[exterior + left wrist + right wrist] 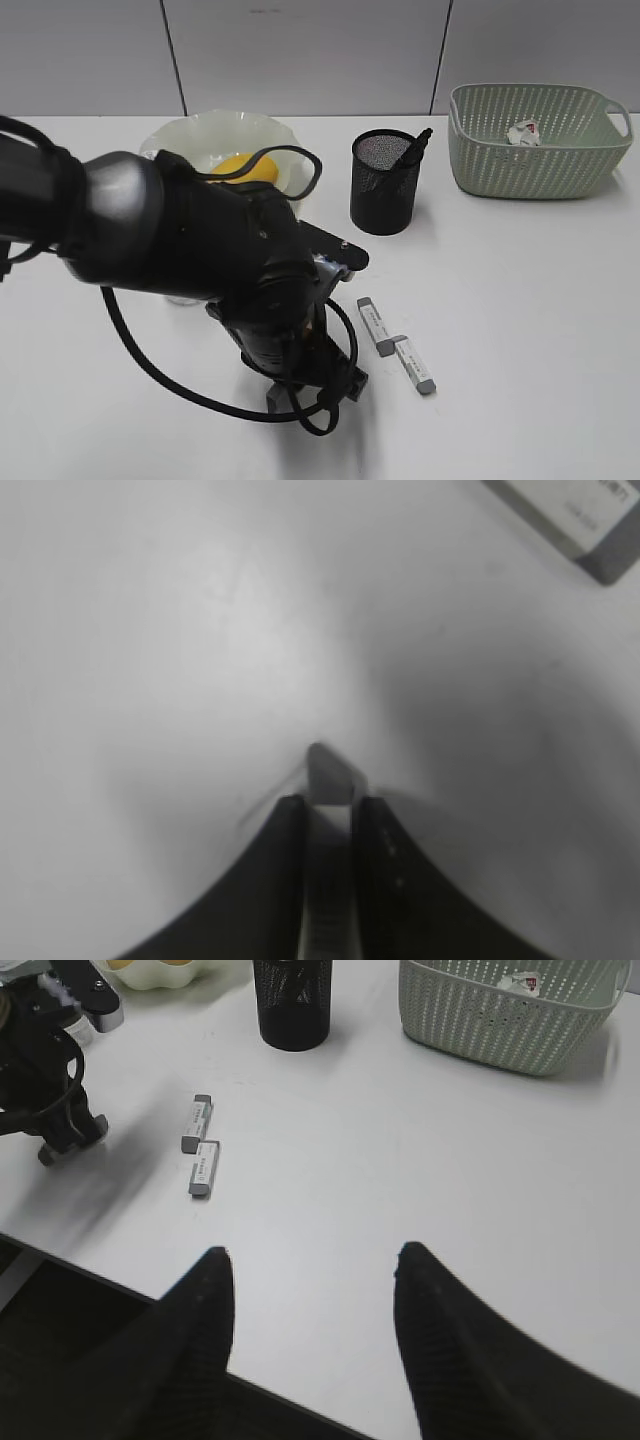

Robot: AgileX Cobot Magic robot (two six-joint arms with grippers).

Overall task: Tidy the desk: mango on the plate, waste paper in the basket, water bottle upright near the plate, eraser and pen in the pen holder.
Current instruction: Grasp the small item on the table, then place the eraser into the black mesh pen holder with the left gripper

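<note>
Left pincer: the left pincer (330, 803) points down at the desk (520, 300), in front of the pen holder (384, 185) and to its left; its two fingers are clamped on one grey eraser.
Held eraser: the held eraser (330, 772) stands on end between the fingers, with its tip at the desk surface.
Right pincer: the right pincer (310, 1260) hangs over the desk's near edge, well in front of the pen holder; its fingers are apart with nothing between them.
Lying erasers: two, the nearer eraser (414, 364) and the farther eraser (376, 326), lie end to end on the desk in front of the pen holder, just right of the left pincer.
Eraser count: three in all.
Pen holder: one, upright, with one dark pen (418, 147) leaning out of its right side.
Plate: one plate (190, 135), left of the pen holder, holding two mangoes (247, 167).
Basket: one basket (540, 160), right of the pen holder, with one waste paper (523, 132) ball inside.
</note>
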